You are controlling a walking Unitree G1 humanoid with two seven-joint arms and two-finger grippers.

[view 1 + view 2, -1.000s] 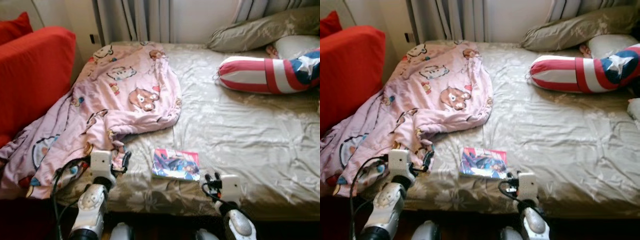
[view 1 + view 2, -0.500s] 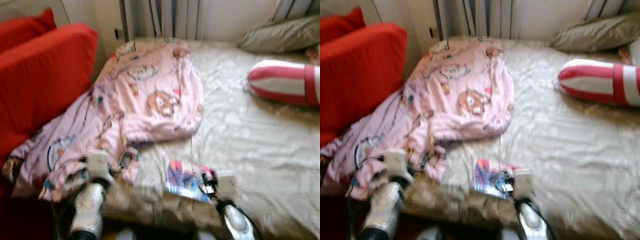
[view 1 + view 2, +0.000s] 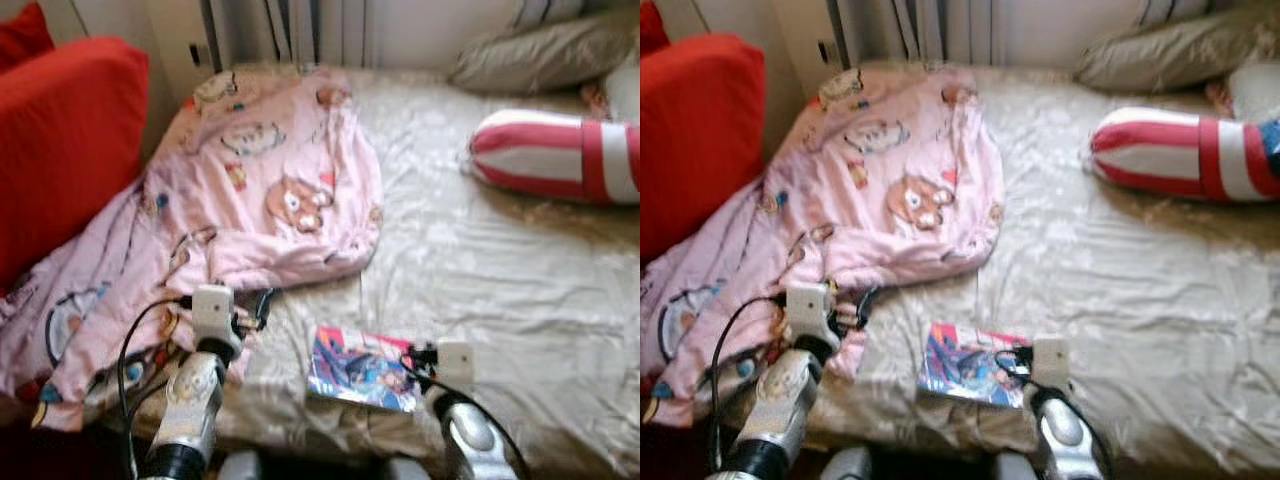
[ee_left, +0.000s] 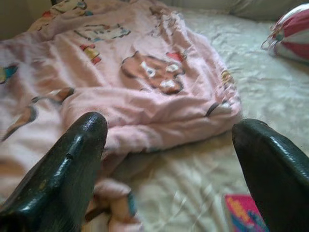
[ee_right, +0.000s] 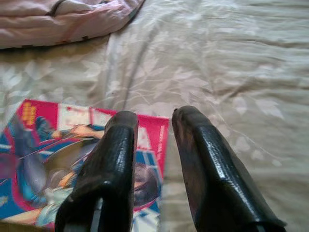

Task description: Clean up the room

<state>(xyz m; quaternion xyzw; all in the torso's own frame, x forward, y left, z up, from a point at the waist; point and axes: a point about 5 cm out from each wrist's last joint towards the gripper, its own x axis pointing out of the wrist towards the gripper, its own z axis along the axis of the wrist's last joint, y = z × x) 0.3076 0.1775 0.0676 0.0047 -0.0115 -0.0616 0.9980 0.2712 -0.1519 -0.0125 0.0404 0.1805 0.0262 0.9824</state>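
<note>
A pink cartoon-print blanket (image 3: 270, 170) lies crumpled over the left half of the bed and hangs off its left side. A colourful comic book (image 3: 360, 367) lies flat near the bed's front edge. My left gripper (image 3: 255, 312) hovers at the blanket's lower hem, and the left wrist view shows it open (image 4: 169, 128), with the blanket's folded edge beyond the fingers. My right gripper (image 3: 415, 357) is just above the book's right edge. In the right wrist view its fingers (image 5: 116, 145) stand close together over the book's corner (image 5: 149, 133), holding nothing.
A red sofa (image 3: 60, 140) stands against the bed's left side. A red-and-white striped bolster (image 3: 560, 155) and an olive pillow (image 3: 540, 55) lie at the bed's far right. Wrinkled beige sheet (image 3: 500, 270) covers the right half. Curtains (image 3: 300, 30) hang behind.
The camera swung about between frames. My right gripper has come forward from the bed's front edge onto the book's right edge. My left gripper sits a little closer to the blanket's hem.
</note>
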